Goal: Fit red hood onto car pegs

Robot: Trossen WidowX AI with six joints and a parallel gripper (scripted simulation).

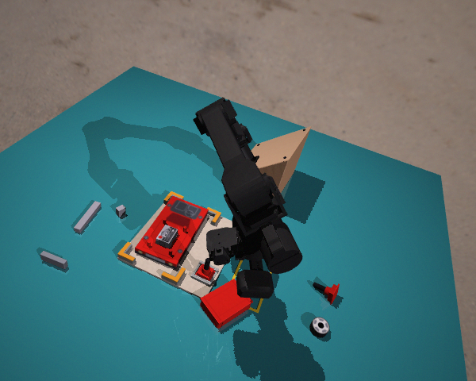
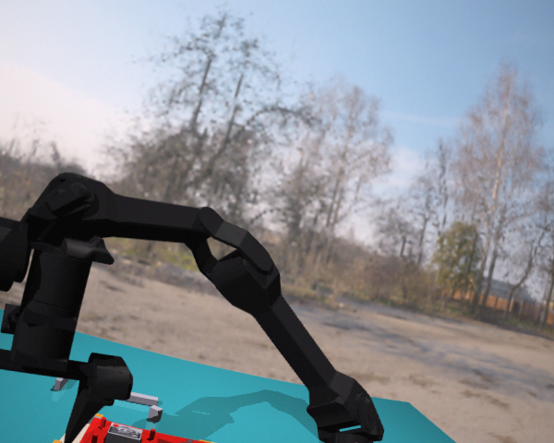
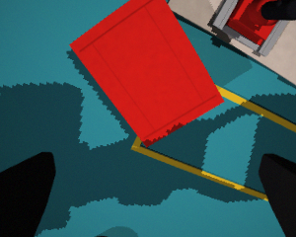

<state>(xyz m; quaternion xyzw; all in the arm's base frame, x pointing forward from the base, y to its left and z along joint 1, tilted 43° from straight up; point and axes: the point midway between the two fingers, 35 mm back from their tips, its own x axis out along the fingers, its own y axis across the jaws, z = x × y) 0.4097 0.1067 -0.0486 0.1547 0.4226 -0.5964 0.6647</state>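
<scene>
Red hood on a teal tabletop, off the car, below a wide-open end effector.

The hood lies roof up beside the pale board of the jig, overlapping a corner of a yellow outline. The end effector's two black fingers are spread well apart, released, with nothing between them. On the board, the red chassis sits among orange corner brackets, its grey engine block in place and short red pegs around it. A red piece with a black stem stands in a grey holder near the hood. A similar red piece and a wheel lie well apart from the board.
</scene>
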